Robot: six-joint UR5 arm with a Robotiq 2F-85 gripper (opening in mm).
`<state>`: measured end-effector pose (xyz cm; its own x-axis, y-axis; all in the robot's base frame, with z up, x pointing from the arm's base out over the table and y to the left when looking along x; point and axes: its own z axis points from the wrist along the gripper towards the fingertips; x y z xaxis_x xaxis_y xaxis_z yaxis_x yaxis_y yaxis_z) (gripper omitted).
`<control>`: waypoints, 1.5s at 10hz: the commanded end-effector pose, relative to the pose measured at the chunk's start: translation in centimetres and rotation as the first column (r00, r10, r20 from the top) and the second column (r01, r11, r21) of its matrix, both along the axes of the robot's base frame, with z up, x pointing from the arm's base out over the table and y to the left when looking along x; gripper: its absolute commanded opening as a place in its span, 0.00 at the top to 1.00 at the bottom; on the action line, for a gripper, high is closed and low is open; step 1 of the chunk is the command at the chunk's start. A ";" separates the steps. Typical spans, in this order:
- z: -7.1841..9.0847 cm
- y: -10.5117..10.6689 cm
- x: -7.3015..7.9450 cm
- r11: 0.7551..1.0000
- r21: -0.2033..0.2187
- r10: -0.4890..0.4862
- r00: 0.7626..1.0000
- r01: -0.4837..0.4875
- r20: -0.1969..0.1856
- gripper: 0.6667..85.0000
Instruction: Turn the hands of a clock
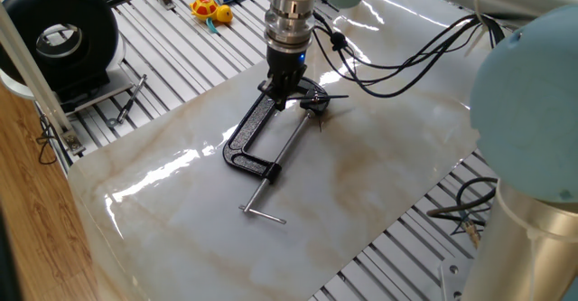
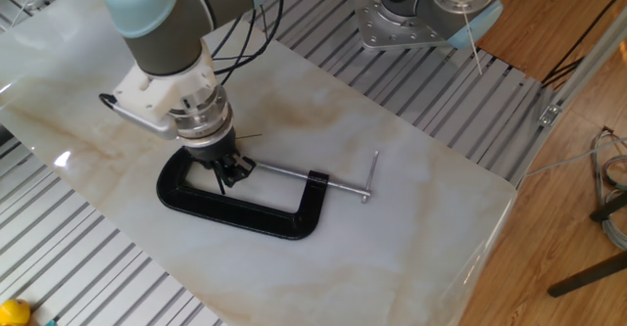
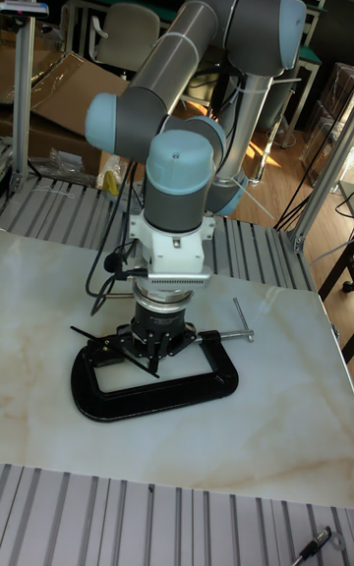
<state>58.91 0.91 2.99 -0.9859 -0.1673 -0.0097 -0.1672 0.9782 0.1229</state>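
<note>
The clock (image 1: 314,104) is a small dark hub held in the jaw of a black C-clamp (image 1: 250,131) lying on the marble board. Thin black hands (image 1: 335,96) stick out from the hub. My gripper (image 1: 281,95) points straight down just left of the hub, over the clamp's jaw end. Its fingers are pressed together, and one thin hand (image 2: 221,180) is beside the tips. From the other side, the gripper (image 2: 224,167) sits inside the clamp's (image 2: 233,209) mouth. In the tall view the hub shows just left of the gripper (image 3: 156,350), and a hand (image 3: 87,335) pokes out to the left.
The clamp's silver screw rod (image 1: 291,140) and crossbar (image 1: 263,213) run toward the near edge of the marble board (image 1: 379,183). A black round device (image 1: 61,37) and yellow toys (image 1: 209,10) sit at the back left. Cables (image 1: 406,52) trail from the wrist.
</note>
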 end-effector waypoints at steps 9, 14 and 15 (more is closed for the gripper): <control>-0.1 -6.3 3.4 0.990 -0.034 0.139 0.990 -0.138 0.008 0.99; -0.2 -5.1 2.7 0.993 -0.030 0.115 0.993 -0.115 0.002 0.99; 0.0 -4.7 2.6 0.993 -0.026 0.112 0.994 -0.112 0.002 0.99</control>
<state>61.69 -4.68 2.72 -0.9561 -0.2931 -0.0021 -0.2923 0.9527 0.0831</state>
